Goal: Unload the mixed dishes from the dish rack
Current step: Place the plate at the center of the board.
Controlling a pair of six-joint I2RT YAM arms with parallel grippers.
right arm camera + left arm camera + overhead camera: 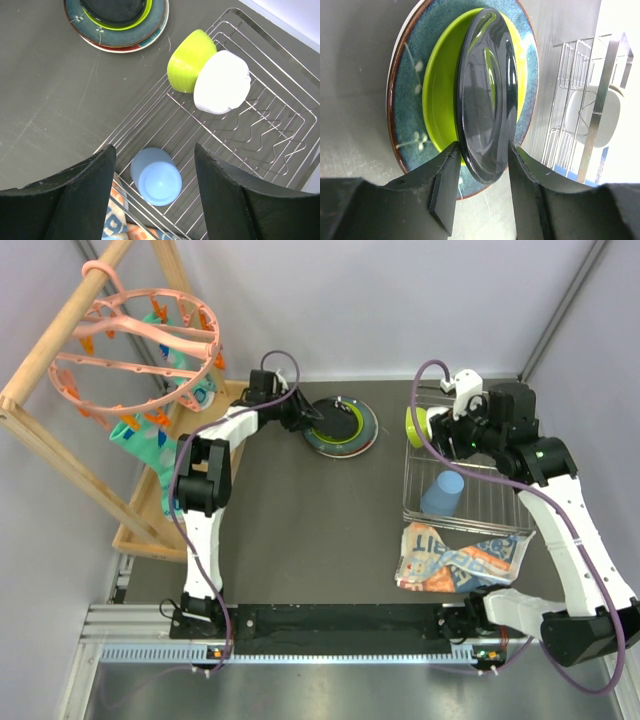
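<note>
A glossy dark dish (487,100) lies on a lime-green plate (440,100) atop the dark teal speckled plate (407,75); a pink rim (125,49) shows under them. My left gripper (483,147) straddles the dark dish's near edge, the left finger touching and the right finger with a gap. The wire dish rack (260,135) holds a lime-green bowl (189,60), a white bowl (222,82) and an upturned light blue cup (156,176). My right gripper (155,150) hangs open and empty above the cup. In the top view my right gripper (452,428) hides the white bowl.
A printed orange-blue-white packet (460,558) lies under the rack's near end. A wooden frame with a pink clip ring (140,340) and a teal cloth (150,440) stands at the far left. The plate stack (341,427) sits mid-table at the back.
</note>
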